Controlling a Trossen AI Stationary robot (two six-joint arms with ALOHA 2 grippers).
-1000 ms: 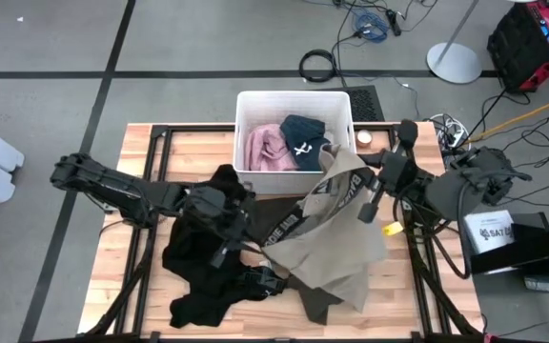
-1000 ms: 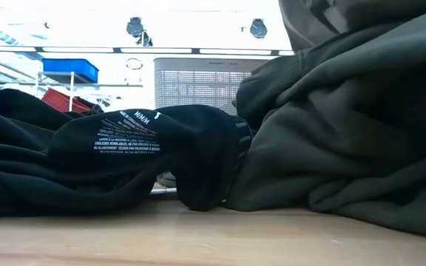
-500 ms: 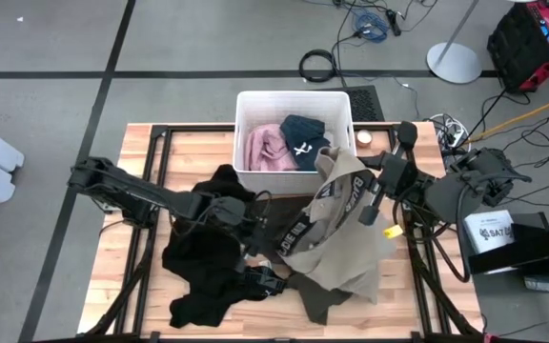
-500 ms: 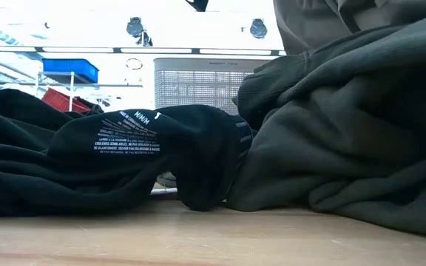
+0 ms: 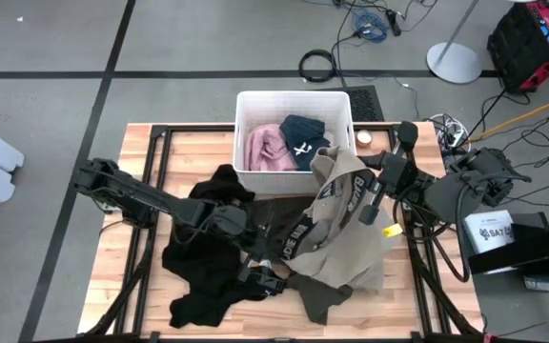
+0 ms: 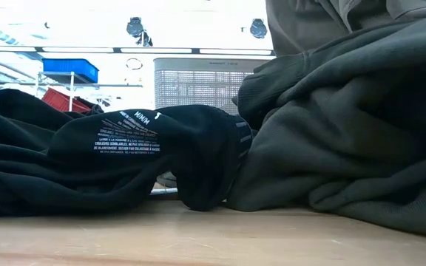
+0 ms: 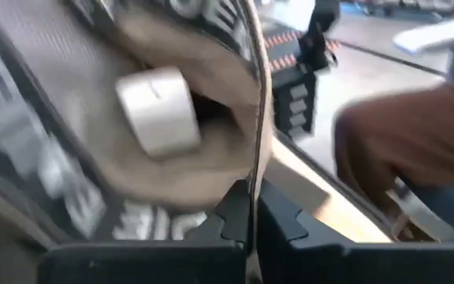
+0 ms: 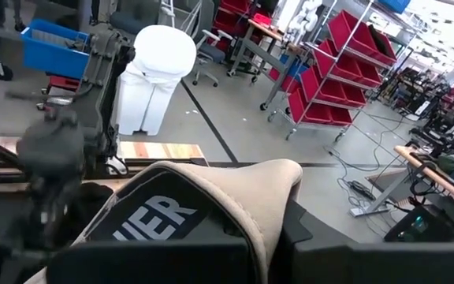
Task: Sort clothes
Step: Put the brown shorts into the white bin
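Holding the khaki-tan garment (image 5: 336, 233) between them, both arms keep it stretched above the middle of the desk (image 5: 189, 143). The right end effector (image 5: 362, 211) is clamped on the upper hem near the white bin (image 5: 294, 98); the left end effector (image 5: 255, 250) is pinched shut on a lower edge, a thin fold caught between its fingers in the left wrist view. Pale pink (image 5: 267, 148) and dark blue (image 5: 303, 136) garments already lie in the bin; black clothes (image 5: 203, 262) and the dark olive-green one (image 6: 353, 140) sit heaped on the desk beneath. My judgement: this fabric is light, limp and drapes freely, so it will sag and drag unless gripped at hems or the printed band, where the cloth is thicker and less likely to slip.
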